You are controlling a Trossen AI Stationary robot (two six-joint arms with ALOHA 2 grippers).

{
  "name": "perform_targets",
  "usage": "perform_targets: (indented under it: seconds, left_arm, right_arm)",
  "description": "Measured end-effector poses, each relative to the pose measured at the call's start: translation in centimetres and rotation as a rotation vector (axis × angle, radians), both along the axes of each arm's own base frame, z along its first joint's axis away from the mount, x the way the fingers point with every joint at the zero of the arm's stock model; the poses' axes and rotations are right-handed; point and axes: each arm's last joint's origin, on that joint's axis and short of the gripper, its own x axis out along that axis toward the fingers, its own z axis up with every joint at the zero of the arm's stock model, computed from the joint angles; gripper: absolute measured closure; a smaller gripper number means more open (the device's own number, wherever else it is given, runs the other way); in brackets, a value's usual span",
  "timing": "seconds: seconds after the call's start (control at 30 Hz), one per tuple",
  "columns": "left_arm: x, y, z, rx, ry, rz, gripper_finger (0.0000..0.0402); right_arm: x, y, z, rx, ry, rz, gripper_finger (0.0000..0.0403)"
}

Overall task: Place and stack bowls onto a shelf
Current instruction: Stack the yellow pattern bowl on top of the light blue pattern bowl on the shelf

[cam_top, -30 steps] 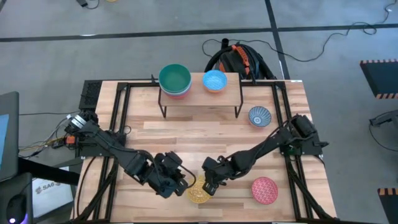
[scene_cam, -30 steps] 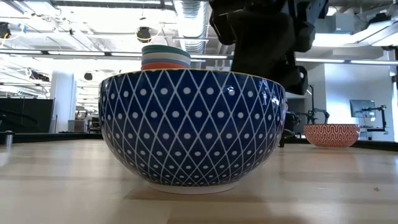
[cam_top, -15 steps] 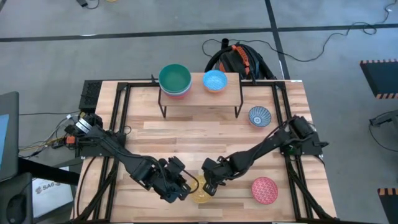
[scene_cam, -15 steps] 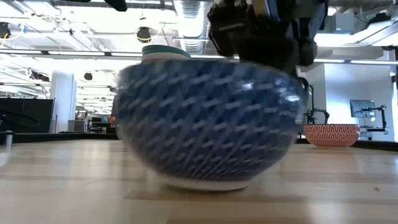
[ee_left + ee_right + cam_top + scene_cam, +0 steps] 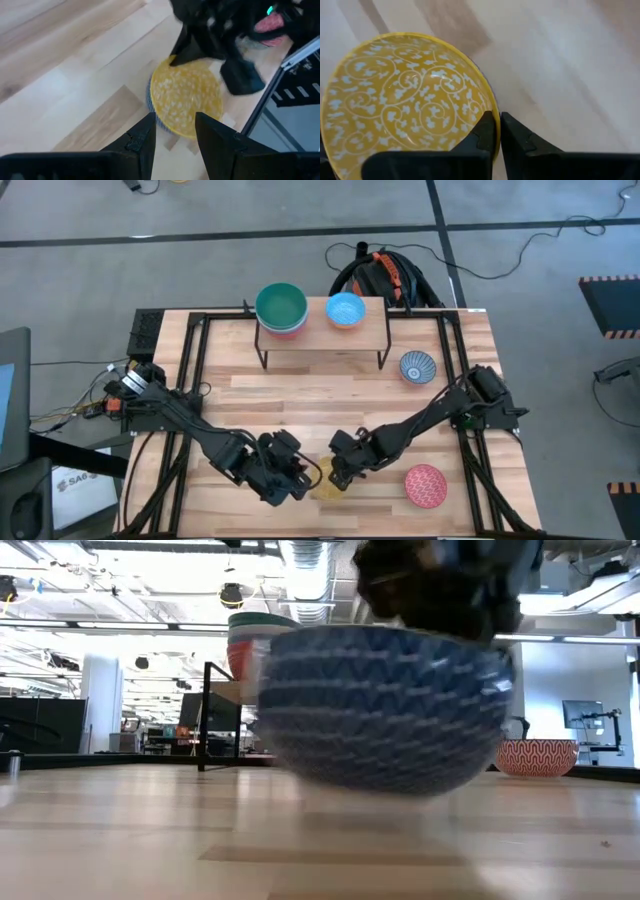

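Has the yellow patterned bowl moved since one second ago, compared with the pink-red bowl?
Yes. In the low view the yellow patterned bowl, pinched by the right gripper, has lifted and shifted toward the pink-red bowl.

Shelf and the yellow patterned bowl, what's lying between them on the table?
Nothing: bare wooden tabletop separates the plank-topped shelf and yellow patterned bowl, per the high view.

Yellow bowl lifted, rim pinched
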Motion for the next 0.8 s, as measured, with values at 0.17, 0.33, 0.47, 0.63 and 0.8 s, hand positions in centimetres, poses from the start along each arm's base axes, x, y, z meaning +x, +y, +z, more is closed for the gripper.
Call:
perform_targets:
  seconds: [0.17,0.33,0.47,0.63,0.8]
  left_arm:
    - [1.5,0.2,-0.9,0.028,-0.003,-0.070,0.0280]
    - [3.0,0.6,-1.5,0.025,-0.022,-0.132,0.0280]
    - [3.2,1.4,-1.6,0.034,-0.001,-0.120,0.0280]
    - [3.4,1.8,-1.6,0.028,0.006,-0.114,0.0280]
    - [3.5,2.2,-1.5,0.034,0.006,-0.095,0.0283]
  right_arm:
    - [-0.4,0.6,3.1,-0.110,0.012,0.009,0.0361]
    - [-0.7,1.4,6.2,-0.219,0.009,0.022,0.0361]
    - [-0.8,1.8,7.8,-0.249,0.004,0.036,0.0361]
    - [-1.4,2.5,9.9,-0.297,-0.004,0.060,0.0361]
    - [-1.8,2.9,11.6,-0.305,-0.009,0.083,0.0361]
